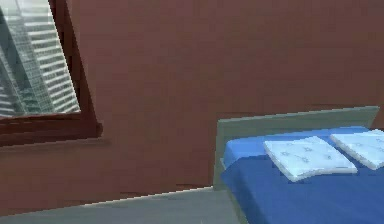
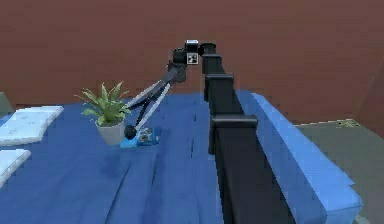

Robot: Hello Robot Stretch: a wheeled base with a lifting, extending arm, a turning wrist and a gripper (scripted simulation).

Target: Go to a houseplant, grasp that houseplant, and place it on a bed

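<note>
Houseplant on bed, at gripper tip; whether held, cannot tell.

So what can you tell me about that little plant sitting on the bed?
The houseplant has spiky green leaves fanning up from a small pale pot. It stands upright on the blue bedcover, near a white pillow. The gripper reaches down near the pot; whether it touches or holds it cannot be told.

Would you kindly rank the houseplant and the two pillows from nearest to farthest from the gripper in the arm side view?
1. The houseplant, on the bed, close by the gripper.
2. The upper pillow, farther left.
3. The lower pillow, at the left edge.
</note>
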